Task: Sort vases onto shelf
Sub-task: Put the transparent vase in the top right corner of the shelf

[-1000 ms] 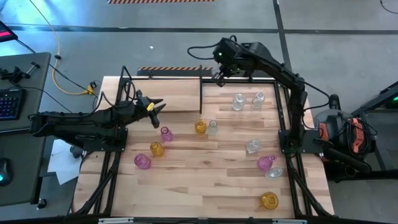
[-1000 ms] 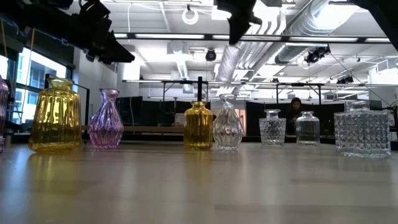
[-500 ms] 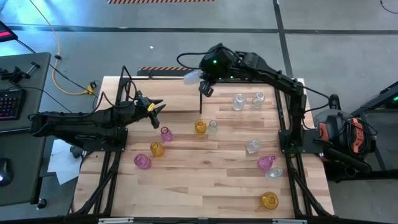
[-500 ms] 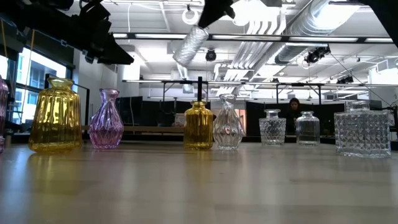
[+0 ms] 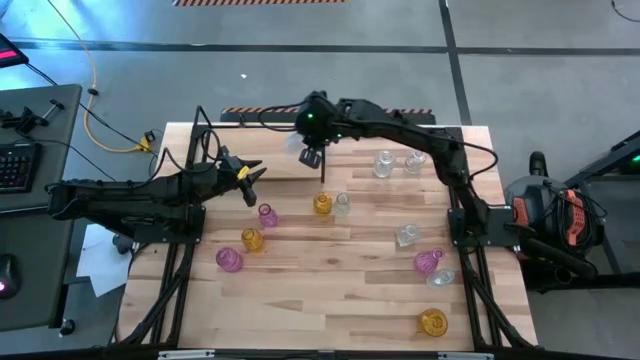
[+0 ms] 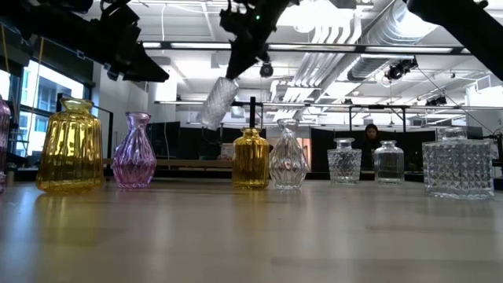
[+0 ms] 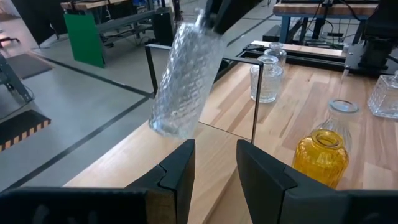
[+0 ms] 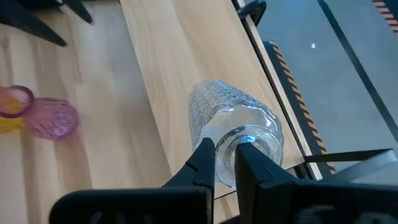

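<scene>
High view: we see the right tool (image 5: 310,152) reached across to the back of the butcher-block bench (image 5: 330,300), over the low black-rod shelf with pale wood board (image 5: 285,165), just left of its black upright divider (image 5: 323,160). It's clenched on the neck of a clear textured glass vase (image 6: 218,102), which hangs tilted in the air, base down and toward the left arm's side, not touching the board. Right wrist view confirms it: both fingers pinch the neck, vase body (image 8: 230,127) over the shelf board near its back rail. Left tool (image 5: 250,176) hovers at the shelf's left end, fingers parted with nothing between them; left wrist view shows the same clear vase (image 7: 186,81) in front of those fingers, apart from them. On the bench: a small pink vase (image 5: 267,214) and an amber vase (image 5: 252,239) near the left tool, a bulbous pink vase (image 5: 229,260) closer to the front edge, an amber vase (image 5: 321,204) touching or just beside a clear one (image 5: 342,203) mid-bench, two clear vases (image 5: 399,162) at back right. More clear, pink and amber ones sit along the right side. Low view shows all the standing ones upright.
</scene>
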Motion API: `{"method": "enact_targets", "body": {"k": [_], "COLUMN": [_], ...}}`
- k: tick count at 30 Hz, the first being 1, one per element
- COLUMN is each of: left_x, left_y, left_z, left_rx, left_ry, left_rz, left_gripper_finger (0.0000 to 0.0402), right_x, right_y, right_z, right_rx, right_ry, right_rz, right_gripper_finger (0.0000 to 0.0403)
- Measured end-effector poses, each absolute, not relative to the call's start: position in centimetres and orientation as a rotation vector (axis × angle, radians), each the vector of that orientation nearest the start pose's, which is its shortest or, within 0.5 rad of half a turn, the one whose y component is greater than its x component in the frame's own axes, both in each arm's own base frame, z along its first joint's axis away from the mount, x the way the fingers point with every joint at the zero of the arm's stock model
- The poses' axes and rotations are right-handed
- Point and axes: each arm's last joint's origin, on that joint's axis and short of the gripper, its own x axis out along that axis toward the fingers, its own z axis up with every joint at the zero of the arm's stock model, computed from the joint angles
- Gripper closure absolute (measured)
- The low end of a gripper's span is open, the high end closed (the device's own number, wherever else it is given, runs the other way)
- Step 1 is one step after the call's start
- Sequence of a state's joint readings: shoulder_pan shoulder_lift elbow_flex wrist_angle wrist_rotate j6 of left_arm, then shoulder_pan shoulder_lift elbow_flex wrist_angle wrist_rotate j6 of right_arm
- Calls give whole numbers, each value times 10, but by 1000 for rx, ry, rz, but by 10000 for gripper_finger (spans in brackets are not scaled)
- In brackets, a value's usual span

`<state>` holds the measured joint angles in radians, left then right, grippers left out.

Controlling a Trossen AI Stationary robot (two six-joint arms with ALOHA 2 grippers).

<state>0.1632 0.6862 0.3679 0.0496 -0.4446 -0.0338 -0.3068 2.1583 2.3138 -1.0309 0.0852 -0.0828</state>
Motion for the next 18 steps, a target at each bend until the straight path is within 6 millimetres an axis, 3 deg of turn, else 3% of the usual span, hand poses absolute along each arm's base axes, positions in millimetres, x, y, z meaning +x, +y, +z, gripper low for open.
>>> {"method": "enact_targets", "body": {"k": [8, 18], "left_x": [155, 167], "left_y": [41, 63], "left_z": [224, 203], "left_rx": [17, 36], "left_ry": [279, 423], "left_rz": [633, 696], "left_gripper_finger": [291, 291], "right_x": [443, 443], "right_y": [-138, -136], "right_z": [339, 338], "right_rx": [51, 65], "right_ry": [902, 909], "right_rz": [-227, -203], "right_gripper_finger": [398, 398]}}
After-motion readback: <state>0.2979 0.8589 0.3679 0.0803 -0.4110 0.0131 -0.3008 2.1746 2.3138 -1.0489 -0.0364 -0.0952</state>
